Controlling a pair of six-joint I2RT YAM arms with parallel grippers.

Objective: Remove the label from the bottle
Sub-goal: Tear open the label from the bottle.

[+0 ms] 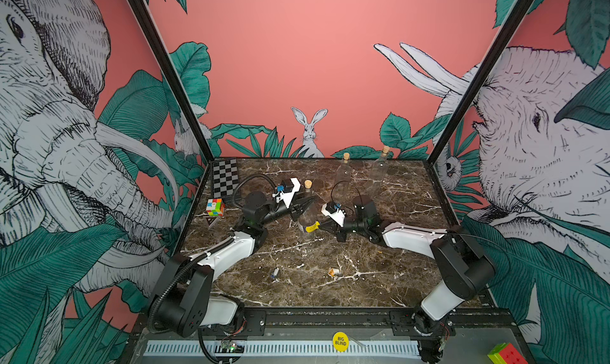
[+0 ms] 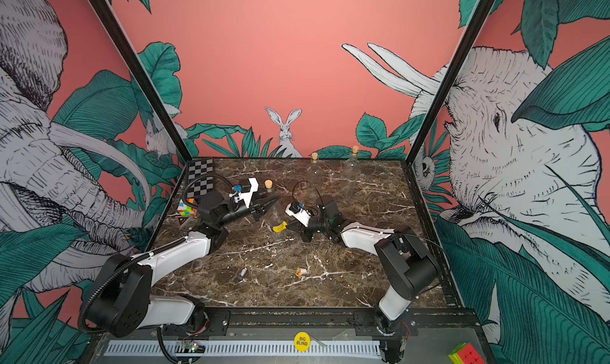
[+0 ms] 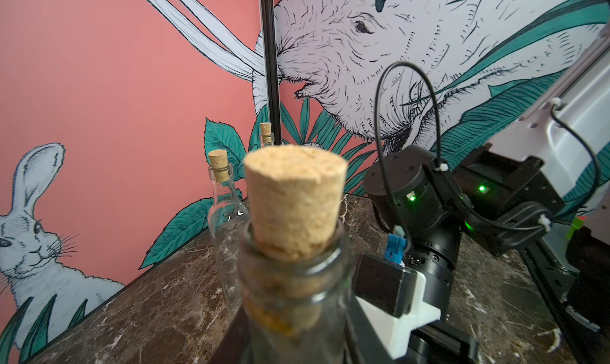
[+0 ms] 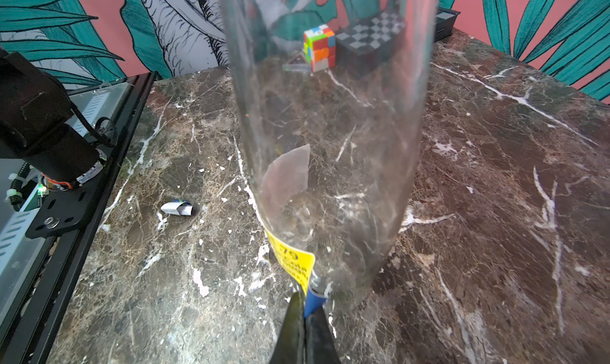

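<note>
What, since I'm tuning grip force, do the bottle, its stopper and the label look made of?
The bottle looks like clear glossy glass, perhaps plastic: the marble-patterned tabletop shows through it. The stopper is cork: matte tan, grainy and pitted. The label is thin yellow printed paper or film, blue at its edge, lifting off the wall.

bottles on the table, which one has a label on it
The front bottle, with a yellow label low on its side; the two back bottles by the wall show bare glass.
</note>
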